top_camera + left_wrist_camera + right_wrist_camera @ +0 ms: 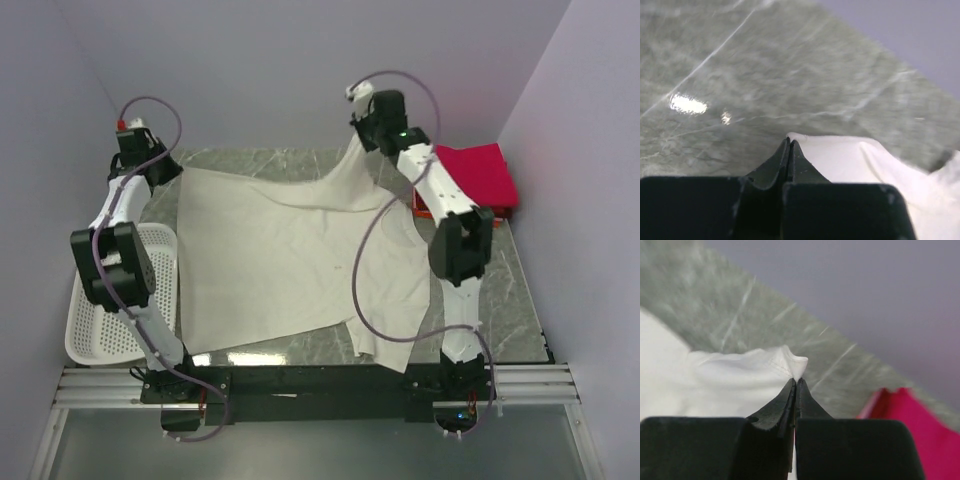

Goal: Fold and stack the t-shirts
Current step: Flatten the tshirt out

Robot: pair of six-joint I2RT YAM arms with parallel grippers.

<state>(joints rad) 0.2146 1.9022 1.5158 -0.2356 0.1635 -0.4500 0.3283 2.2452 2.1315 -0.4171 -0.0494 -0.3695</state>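
Observation:
The large cream-white t-shirt [290, 250] lies spread over the marble table, its near hem hanging toward the front edge. My left gripper [165, 172] is at the far left, shut on the shirt's far left corner raised above the table. In the left wrist view, my left gripper [789, 141] pinches the cream cloth [855, 165]. My right gripper [360, 138] is raised at the far middle, shut on the other far corner, which it pulls up into a peak. In the right wrist view, my right gripper [796, 381] nips the stitched cream hem [740, 375]. A folded crimson-pink t-shirt [478, 175] lies at the back right.
A white perforated basket [120, 300] stands at the left edge beside the left arm. An orange-red edge [424, 212] shows under the crimson-pink pile [912, 432]. Bare marble table [270, 160] shows along the back. Walls close in on both sides.

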